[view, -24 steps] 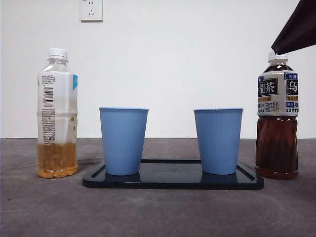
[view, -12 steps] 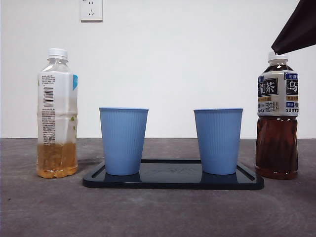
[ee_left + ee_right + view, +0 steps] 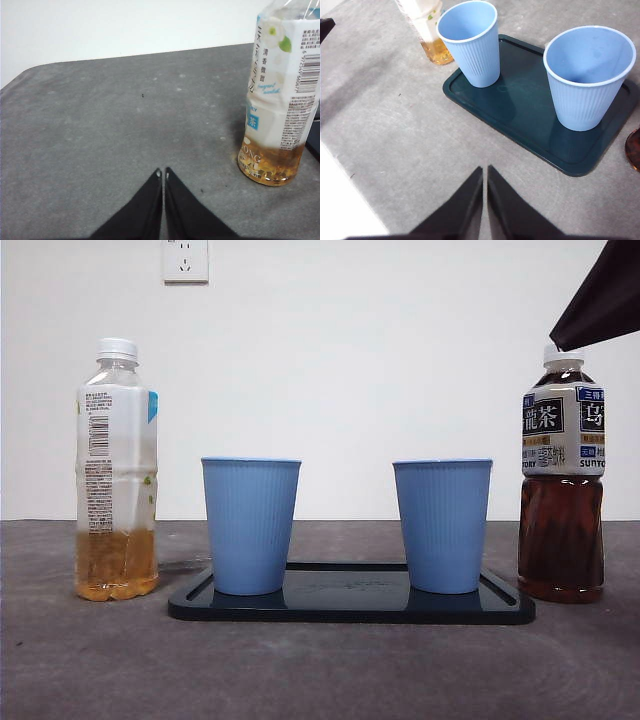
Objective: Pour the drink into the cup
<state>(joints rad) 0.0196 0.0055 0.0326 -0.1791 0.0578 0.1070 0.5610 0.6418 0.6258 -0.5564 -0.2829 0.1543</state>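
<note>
Two empty blue cups stand on a dark tray (image 3: 350,608): the left cup (image 3: 250,525) and the right cup (image 3: 441,525). A dark tea bottle (image 3: 561,480) with a white cap stands right of the tray. A pale bottle (image 3: 116,470), a quarter full of yellow drink, stands left of it. My left gripper (image 3: 162,173) is shut and empty, low over the table beside the pale bottle (image 3: 280,95). My right gripper (image 3: 485,170) is shut and empty, above the table in front of the tray (image 3: 520,105). A black arm tip (image 3: 605,295) shows at the top right corner.
The table is grey with a white wall behind it. A wall socket (image 3: 185,260) sits high on the wall. The table's left edge (image 3: 340,180) shows in the right wrist view.
</note>
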